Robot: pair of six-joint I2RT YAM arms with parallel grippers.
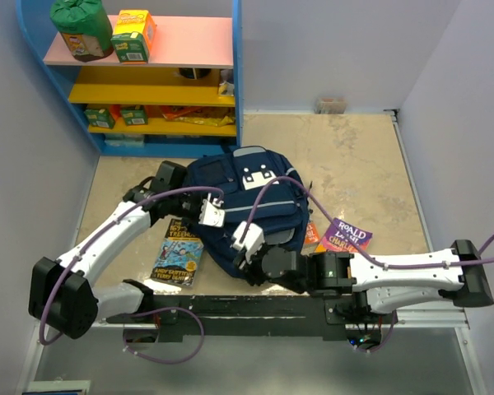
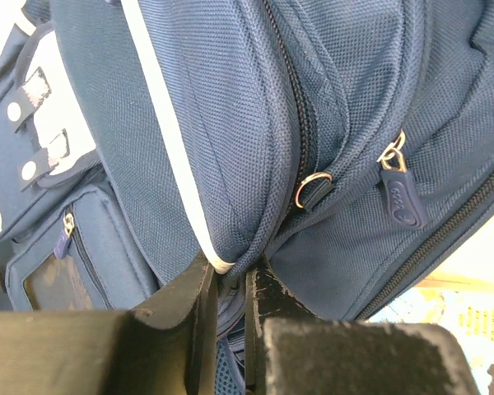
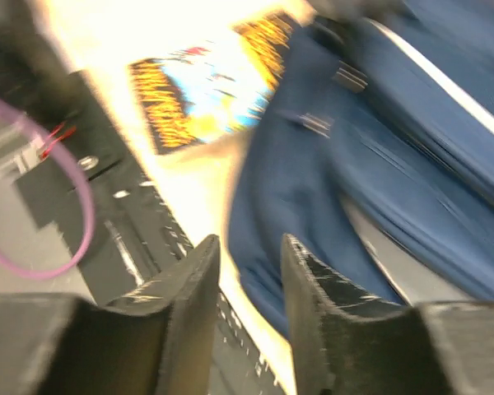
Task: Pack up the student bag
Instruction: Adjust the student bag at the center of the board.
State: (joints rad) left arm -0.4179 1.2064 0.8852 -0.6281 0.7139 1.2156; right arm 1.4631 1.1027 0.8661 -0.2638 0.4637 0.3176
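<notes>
Top external view: the student bag (image 1: 247, 206) lies on the tabletop (image 1: 354, 148) just ahead of my two arm bases. Its white square patch (image 1: 257, 174) is turned toward the far side, where the shelf unit (image 1: 189, 41) stands. My left pincer (image 1: 212, 211) sits at the bag's left edge and my right pincer (image 1: 249, 243) at its near edge, both against the navy fabric. A colourful book (image 1: 179, 251) lies flat just beside the bag on the left. On the right a purple book (image 1: 346, 236) lies near the bag, with an orange book (image 1: 312, 234) showing between the two.

In the left wrist view the bag fills almost everything. My left pincer is closed to a narrow slit, and a fold of the bag's fabric, edged by the thin light stripe (image 2: 177, 156), is pinched between the two dark fingers (image 2: 181, 304). Above the grip a zip runs up the bag, with a metal ring (image 2: 313, 186) and a blue pull tab (image 2: 402, 202) hanging off to the right.

The right wrist view is blurred. My right pincer stands with its jaws apart, a clear gap between them, and I see nothing clamped there. The blue fabric lies beyond and to the right of the gap. The colourful book shows farther off on the pale tabletop, and a loop of purple cable (image 3: 74, 206) hangs at the left by the dark base rail (image 3: 140, 222).
</notes>
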